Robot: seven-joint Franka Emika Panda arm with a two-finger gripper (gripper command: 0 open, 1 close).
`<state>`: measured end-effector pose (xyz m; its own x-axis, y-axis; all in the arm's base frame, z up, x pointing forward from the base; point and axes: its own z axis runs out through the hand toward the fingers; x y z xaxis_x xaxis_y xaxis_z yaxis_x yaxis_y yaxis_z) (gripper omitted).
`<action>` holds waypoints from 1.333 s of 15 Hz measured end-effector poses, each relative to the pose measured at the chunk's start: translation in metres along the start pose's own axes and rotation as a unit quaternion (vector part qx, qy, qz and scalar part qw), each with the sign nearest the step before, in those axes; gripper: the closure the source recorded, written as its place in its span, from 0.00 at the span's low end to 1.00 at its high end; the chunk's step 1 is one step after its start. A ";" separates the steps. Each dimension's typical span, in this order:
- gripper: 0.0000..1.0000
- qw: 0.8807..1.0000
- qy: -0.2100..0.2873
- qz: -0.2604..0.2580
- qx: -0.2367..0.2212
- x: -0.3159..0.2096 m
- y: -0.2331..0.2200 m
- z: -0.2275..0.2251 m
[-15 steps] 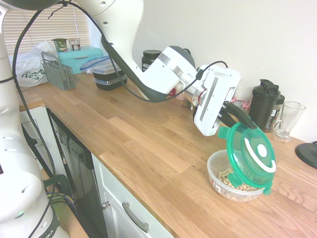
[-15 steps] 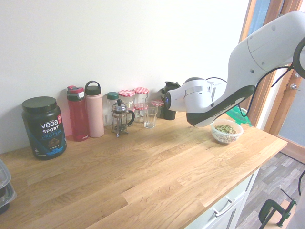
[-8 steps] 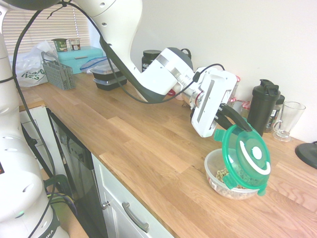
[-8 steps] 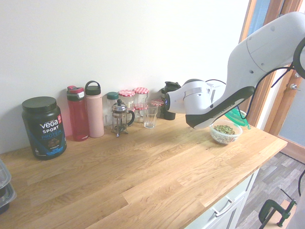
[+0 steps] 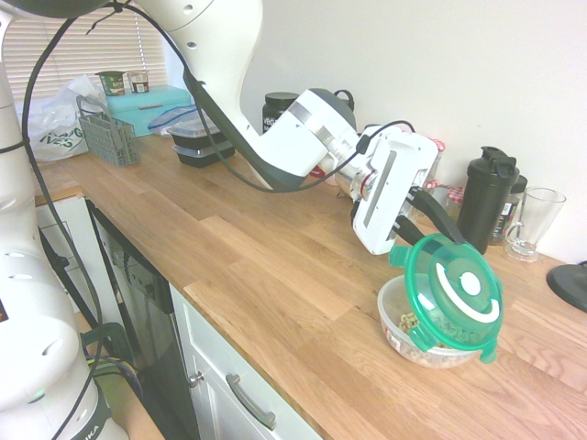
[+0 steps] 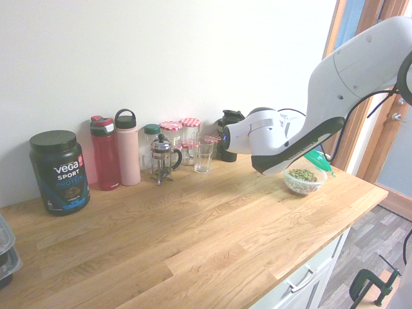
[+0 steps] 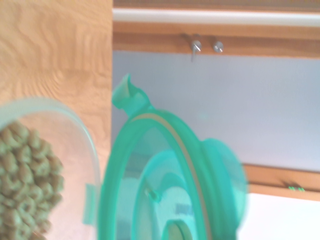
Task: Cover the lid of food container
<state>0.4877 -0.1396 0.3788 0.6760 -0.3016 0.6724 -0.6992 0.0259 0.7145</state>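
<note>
Bowl [image 6: 305, 185] of cereal; green lid [image 6: 320, 160]

This is a kitchen. A long brown wooden counter [image 5: 248, 247] runs over white cupboards [image 5: 238, 376] with silver handles. At the upper left of the first exterior view sits a grey plastic basket [image 5: 112, 137]. A shiny glass coffee press [image 6: 162, 158] stands by the wall.

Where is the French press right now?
In the second exterior view, the French press stands near the wall, between the pink bottle on its left and the empty drinking glass on its right.
</note>
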 end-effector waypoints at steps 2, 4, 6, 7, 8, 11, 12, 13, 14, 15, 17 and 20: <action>0.00 1.000 -0.007 0.003 0.025 -0.001 -0.001 -0.009; 0.00 0.999 -0.021 0.005 0.050 -0.006 0.002 -0.021; 0.00 0.996 -0.049 0.006 0.076 -0.007 0.008 -0.031; 0.00 0.994 -0.062 0.006 0.088 -0.006 0.013 -0.035; 0.00 0.992 -0.075 0.006 0.098 -0.005 0.017 -0.040; 0.00 0.986 -0.106 0.006 0.128 -0.001 0.033 -0.055; 0.00 0.982 -0.121 0.005 0.143 0.000 0.039 -0.060; 0.00 0.975 -0.144 0.005 0.167 0.002 0.045 -0.067; 0.00 0.967 -0.170 0.006 0.189 0.003 0.054 -0.074; 0.00 0.958 -0.197 0.008 0.210 0.005 0.064 -0.080; 0.00 0.933 -0.256 0.011 0.251 0.003 0.085 -0.095; 0.00 0.886 -0.346 0.006 0.309 -0.042 0.082 -0.129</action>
<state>0.4317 -0.0022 0.4343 0.5127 -0.8220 0.2479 -0.8439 -0.4293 0.3218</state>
